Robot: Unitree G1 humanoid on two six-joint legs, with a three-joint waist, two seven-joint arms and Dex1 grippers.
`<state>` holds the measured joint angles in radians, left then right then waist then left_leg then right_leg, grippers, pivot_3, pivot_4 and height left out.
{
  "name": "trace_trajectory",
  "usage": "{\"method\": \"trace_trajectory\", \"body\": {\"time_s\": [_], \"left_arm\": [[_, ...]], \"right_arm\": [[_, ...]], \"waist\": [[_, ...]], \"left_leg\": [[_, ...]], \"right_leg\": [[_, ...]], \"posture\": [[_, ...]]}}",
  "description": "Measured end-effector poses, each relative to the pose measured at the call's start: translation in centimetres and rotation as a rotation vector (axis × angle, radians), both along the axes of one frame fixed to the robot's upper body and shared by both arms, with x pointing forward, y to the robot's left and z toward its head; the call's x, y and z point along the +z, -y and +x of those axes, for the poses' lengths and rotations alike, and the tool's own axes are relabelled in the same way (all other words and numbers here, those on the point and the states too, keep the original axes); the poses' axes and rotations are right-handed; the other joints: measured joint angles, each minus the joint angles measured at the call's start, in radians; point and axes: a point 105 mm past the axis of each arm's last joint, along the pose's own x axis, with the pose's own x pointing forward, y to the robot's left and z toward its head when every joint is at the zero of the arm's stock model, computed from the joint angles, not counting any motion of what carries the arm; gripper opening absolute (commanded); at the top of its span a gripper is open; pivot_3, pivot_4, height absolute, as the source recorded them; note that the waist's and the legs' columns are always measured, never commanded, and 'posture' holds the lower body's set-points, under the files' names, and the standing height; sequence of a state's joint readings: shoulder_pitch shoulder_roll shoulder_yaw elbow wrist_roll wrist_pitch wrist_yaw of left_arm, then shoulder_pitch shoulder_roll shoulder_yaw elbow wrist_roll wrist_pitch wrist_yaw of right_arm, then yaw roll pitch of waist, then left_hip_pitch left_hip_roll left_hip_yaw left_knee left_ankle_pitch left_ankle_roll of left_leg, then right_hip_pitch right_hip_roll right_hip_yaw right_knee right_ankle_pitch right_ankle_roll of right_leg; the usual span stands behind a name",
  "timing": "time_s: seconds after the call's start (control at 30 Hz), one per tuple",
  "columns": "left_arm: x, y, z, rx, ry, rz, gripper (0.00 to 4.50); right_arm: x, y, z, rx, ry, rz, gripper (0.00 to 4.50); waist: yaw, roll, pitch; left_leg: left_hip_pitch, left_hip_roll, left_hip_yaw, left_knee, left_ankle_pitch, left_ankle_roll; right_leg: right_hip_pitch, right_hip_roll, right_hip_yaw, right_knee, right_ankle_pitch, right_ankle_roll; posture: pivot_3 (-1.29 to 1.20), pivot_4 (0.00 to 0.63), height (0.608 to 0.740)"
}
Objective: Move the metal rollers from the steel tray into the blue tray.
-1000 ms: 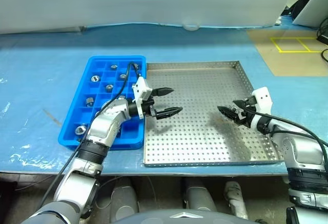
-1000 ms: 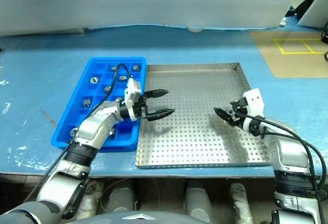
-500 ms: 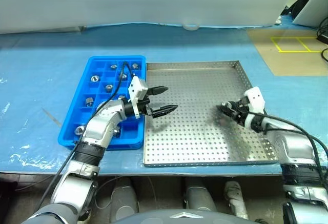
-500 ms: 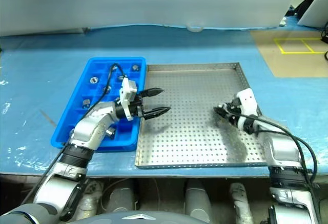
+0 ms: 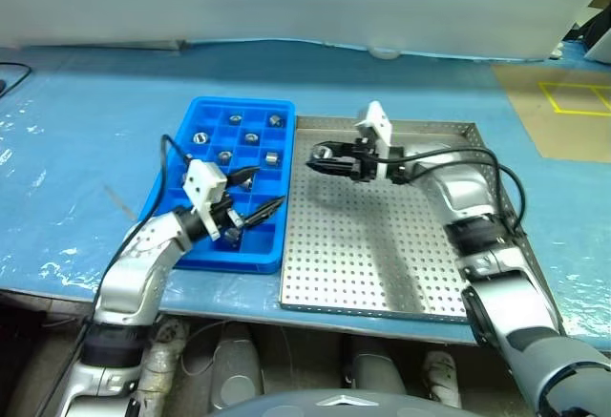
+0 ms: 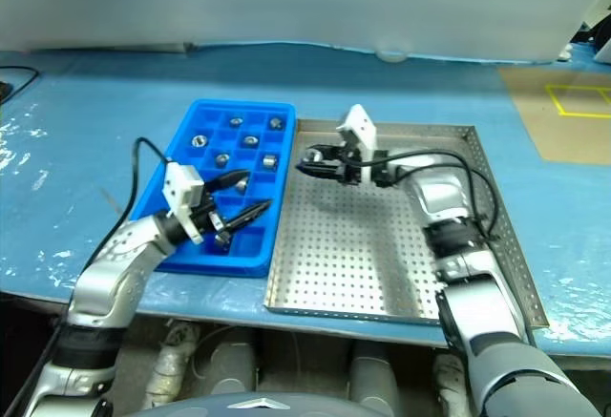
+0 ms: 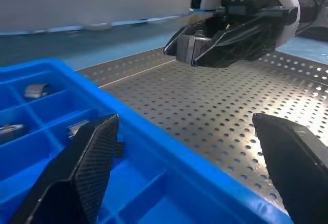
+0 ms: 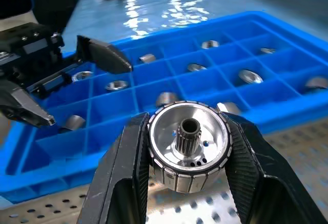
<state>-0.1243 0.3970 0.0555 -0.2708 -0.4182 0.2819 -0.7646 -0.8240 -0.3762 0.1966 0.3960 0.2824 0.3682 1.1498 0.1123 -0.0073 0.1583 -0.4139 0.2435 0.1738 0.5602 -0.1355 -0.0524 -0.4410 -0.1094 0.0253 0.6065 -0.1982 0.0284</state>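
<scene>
The right tool was clamped on one metal roller, a silvery ribbed cylinder with a dark central hole, gripped between both black fingers. In the left eye view it sat just above centre of the frame, held over the upper left part of the steel tray, close to that tray's edge beside the blue tray.

The left tool was at the left of centre in the frame, over the lower right compartments of the blue tray, its fingers spread wide with nothing between them.

Several other rollers lay in separate compartments of the blue tray, mostly toward its upper half. The perforated floor of the steel tray showed bare. Both trays lay side by side, edges touching or nearly so, on the blue tabletop.
</scene>
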Motion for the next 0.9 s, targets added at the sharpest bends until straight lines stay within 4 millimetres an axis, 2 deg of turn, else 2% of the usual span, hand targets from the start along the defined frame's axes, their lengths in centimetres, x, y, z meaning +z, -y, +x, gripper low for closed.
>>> {"method": "trace_trajectory", "body": {"time_s": [0.23,0.5,0.77,0.9], "left_arm": [[-0.3,-1.8,-1.8,0.131,-0.019,0.005,4.39],[0.2,-1.8,-1.9,0.152,-0.012,-0.002,4.39],[0.4,-1.7,-1.8,0.146,-0.007,-0.007,4.39],[0.5,-2.2,-1.1,0.201,-0.002,-0.048,4.39]], "right_arm": [[-3.3,-1.4,-0.9,0.179,-0.061,-0.133,1.64],[-3.3,-3.6,-1.8,0.266,-0.056,-0.105,1.64],[-4.0,-3.0,-1.7,0.244,-0.061,-0.127,4.32],[-3.6,-2.5,-1.1,0.189,-0.043,-0.098,4.32]], "waist": [[0.059,0.0,0.0],[0.095,0.0,0.0],[0.098,0.0,0.0],[0.096,0.0,0.0]], "left_leg": [[-0.003,0.0,-0.003,0.0,0.0,0.0],[-0.003,0.0,-0.005,0.0,0.0,0.0],[-0.004,0.0,-0.005,0.001,0.0,-0.001],[-0.004,0.0,-0.005,0.001,0.0,-0.001]], "right_leg": [[-0.001,0.0,-0.003,0.0,0.0,0.0],[-0.001,0.0,-0.003,0.001,0.0,0.0],[-0.001,0.0,-0.003,0.001,0.0,0.0],[-0.001,0.0,-0.003,0.001,0.0,0.0]], "posture": [[0.43,0.15,0.74],[0.44,0.15,0.74],[0.41,0.15,0.74],[0.41,0.15,0.74]]}}
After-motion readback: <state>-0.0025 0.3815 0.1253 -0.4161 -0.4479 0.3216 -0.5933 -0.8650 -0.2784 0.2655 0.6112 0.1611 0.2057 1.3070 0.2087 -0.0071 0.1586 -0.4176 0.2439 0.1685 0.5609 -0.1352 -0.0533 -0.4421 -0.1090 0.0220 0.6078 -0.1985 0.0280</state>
